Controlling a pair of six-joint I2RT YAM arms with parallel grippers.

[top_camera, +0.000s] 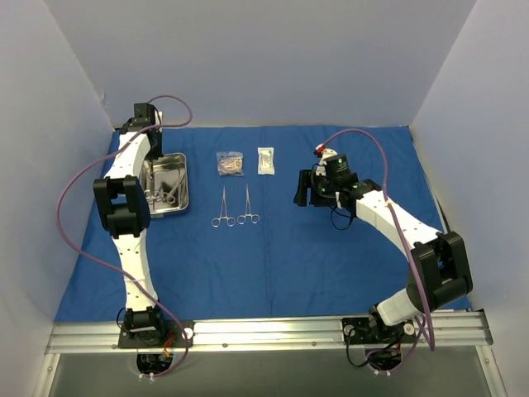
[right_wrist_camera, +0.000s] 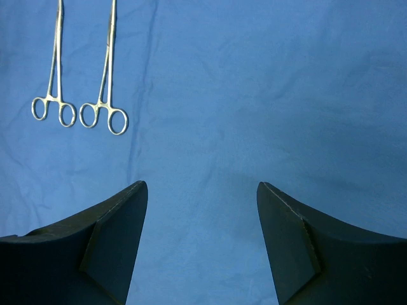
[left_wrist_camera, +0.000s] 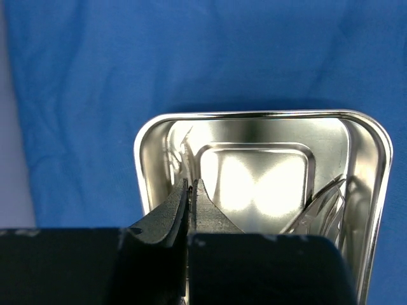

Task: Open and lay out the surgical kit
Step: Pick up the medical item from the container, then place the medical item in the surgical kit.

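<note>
Left tool (left_wrist_camera: pixel 191 185) clenched in the steel tray (left_wrist_camera: pixel 254 115), right tool (right_wrist_camera: pixel 202 184) released over the blue cloth (right_wrist_camera: pixel 254 95).
We cannot tell whether the left tool pinches anything; loose instruments (left_wrist_camera: pixel 324 203) lean at its 3 o'clock. From the right tool, two scissor-like instruments (right_wrist_camera: pixel 107 63) lie on the cloth at 10 o'clock. In the top view, two packets (top_camera: pixel 230 163) sit at their 12 o'clock.

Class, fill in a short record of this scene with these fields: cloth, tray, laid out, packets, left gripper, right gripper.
cloth: blue cloth, spread flat over the table
tray: steel tray at the left, loose instruments inside
laid out: two ring-handled instruments, side by side, not touching
packets: two clear packets, beyond those instruments
left gripper: shut, tips inside the tray
right gripper: open, over bare cloth
</note>
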